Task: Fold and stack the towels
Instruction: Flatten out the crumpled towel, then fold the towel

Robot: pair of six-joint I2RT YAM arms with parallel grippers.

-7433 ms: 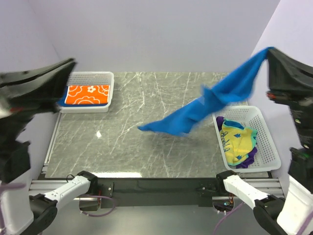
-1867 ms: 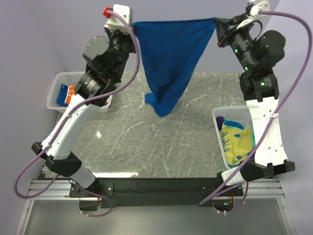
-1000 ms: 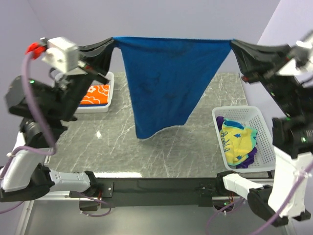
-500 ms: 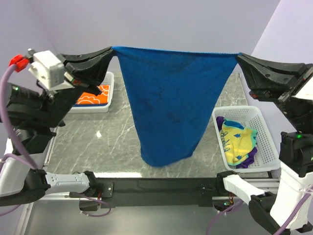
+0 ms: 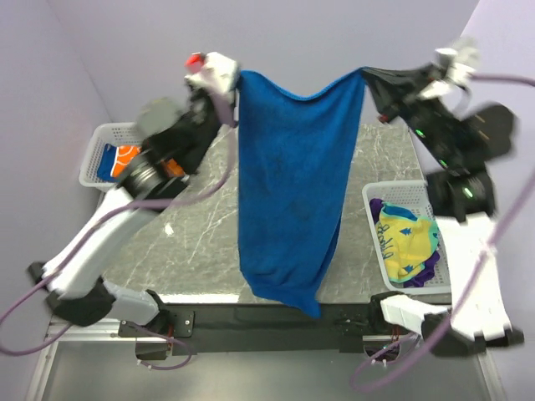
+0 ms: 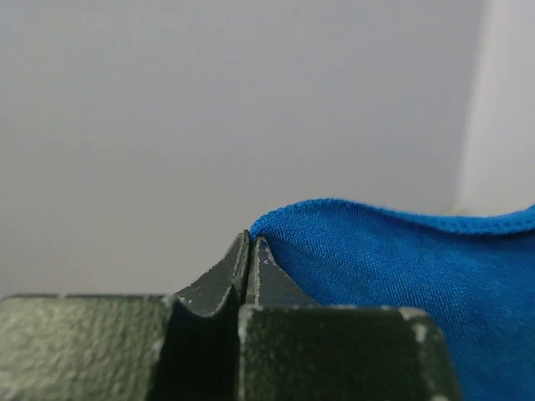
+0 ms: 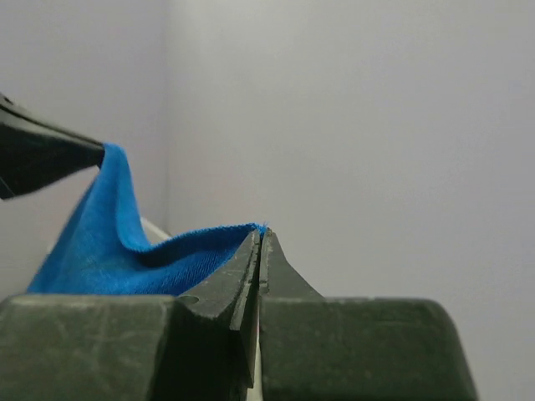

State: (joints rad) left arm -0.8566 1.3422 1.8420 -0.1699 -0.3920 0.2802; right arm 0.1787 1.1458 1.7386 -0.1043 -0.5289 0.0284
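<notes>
Progress early: plain royal blue soft cloth towel (image 5: 288, 184) hangs unfolded between left end effector (image 5: 236, 79) and right end effector (image 5: 366, 77), each clamped tight on a top corner. Below the left one, orange flowered towel (image 5: 125, 157) looks done; yellow patterned towels (image 5: 405, 242) below the right one, crumpled, remain.

No text, label, brand or number is readable; blue marks on the yellow towel (image 5: 407, 244) are too small to read.

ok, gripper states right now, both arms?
Left gripper: shut, pinching one top corner of the blue towel.
Right gripper: shut, pinching the other top corner of it.
</notes>
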